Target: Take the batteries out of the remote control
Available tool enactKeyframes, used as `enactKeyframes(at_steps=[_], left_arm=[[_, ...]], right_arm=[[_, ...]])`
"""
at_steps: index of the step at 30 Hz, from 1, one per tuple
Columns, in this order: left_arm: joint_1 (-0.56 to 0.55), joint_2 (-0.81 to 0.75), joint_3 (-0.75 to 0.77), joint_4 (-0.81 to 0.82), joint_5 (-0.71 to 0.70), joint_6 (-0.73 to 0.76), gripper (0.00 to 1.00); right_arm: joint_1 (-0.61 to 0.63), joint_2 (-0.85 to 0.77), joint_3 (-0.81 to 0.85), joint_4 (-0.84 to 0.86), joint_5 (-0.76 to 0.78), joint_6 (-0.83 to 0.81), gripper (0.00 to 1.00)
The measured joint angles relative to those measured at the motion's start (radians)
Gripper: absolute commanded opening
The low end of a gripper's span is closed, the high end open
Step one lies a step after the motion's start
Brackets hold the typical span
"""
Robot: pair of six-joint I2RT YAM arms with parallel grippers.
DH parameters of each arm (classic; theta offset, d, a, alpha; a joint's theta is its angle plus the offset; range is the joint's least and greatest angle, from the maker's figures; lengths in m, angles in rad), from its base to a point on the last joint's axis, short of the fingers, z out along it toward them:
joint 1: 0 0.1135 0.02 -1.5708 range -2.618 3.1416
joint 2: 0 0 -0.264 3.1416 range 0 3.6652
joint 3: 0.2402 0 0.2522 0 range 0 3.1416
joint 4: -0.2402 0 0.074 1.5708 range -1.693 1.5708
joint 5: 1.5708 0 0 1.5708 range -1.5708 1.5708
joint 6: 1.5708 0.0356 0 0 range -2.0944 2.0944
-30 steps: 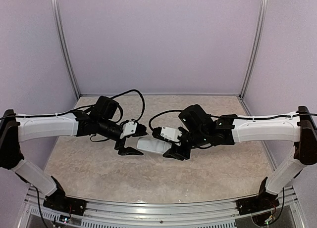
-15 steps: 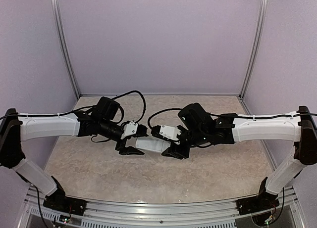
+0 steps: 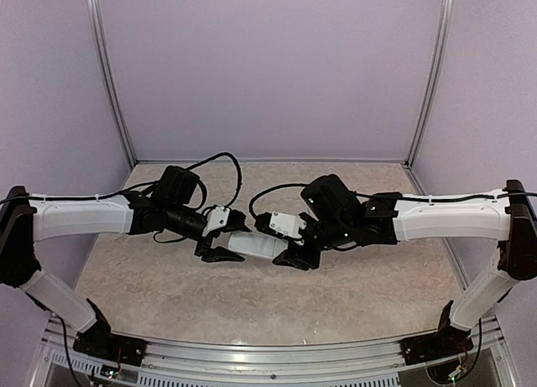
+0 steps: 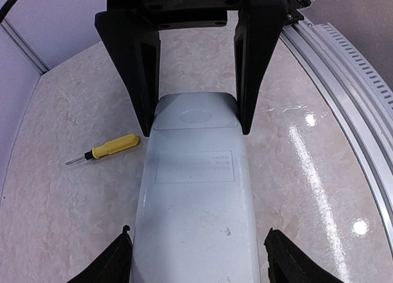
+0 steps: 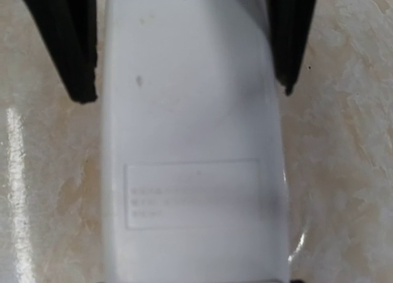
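The remote control (image 3: pixel 256 246) is a white slab held off the table between my two grippers. The right gripper (image 3: pixel 289 251) is shut on its right end; its black fingers (image 4: pixel 140 74) press both sides in the left wrist view. The left gripper (image 3: pixel 232 243) is open, with one jaw on each side of the remote's left end (image 4: pixel 196 221) and a thin gap on one side. The face toward both wrist cameras is closed white plastic with a faint embossed label (image 5: pixel 193 194). The left gripper's fingers (image 5: pixel 70 43) show at the top of the right wrist view. The batteries are hidden.
A yellow-handled screwdriver (image 4: pixel 105 149) lies on the beige marbled table (image 3: pixel 168 295) below and beside the remote. A ridged metal rail (image 4: pixel 344 80) runs along the table's near edge. Purple walls enclose the back and sides.
The left gripper has stayed in place, slightly closing its open jaws, which straddle the remote's left end. The right gripper has shifted slightly left with the remote.
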Motion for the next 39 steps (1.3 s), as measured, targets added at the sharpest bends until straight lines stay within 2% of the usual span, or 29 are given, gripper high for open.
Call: enactKeyframes(at_steps=[7,12,16,18,20,23,27,29,39], left_arm=[[0.001,-0.003,0.0,0.017,0.012,-0.003,0.57],[0.005,-0.003,0.0,0.018,0.02,0.0,0.35],[0.005,-0.003,0.001,0.016,0.023,-0.004,0.26],[0.005,-0.003,0.003,0.014,0.026,-0.005,0.24],[0.005,-0.003,0.006,0.01,0.028,-0.005,0.2],[0.005,-0.011,0.007,0.005,0.029,-0.009,0.08],[0.005,-0.031,0.007,0.006,0.02,-0.045,0.0],[0.005,-0.038,0.007,0.016,0.013,-0.069,0.0],[0.013,-0.041,0.008,0.048,-0.026,-0.116,0.0]], right_arm=[[0.0,0.0,0.0,0.011,-0.006,0.001,0.32],[0.0,0.0,0.0,0.013,-0.014,0.004,0.33],[0.0,-0.003,-0.001,0.013,-0.016,0.007,0.34],[0.0,-0.006,-0.002,0.013,-0.016,0.01,0.44],[0.0,-0.009,-0.004,0.014,-0.016,0.014,0.59],[0.0,-0.011,-0.005,0.019,-0.008,0.032,0.8],[0.0,-0.011,-0.005,0.033,0.034,0.07,0.96],[0.0,-0.011,-0.005,0.034,0.058,0.087,0.99],[0.0,-0.05,-0.005,0.033,0.201,0.156,1.0]])
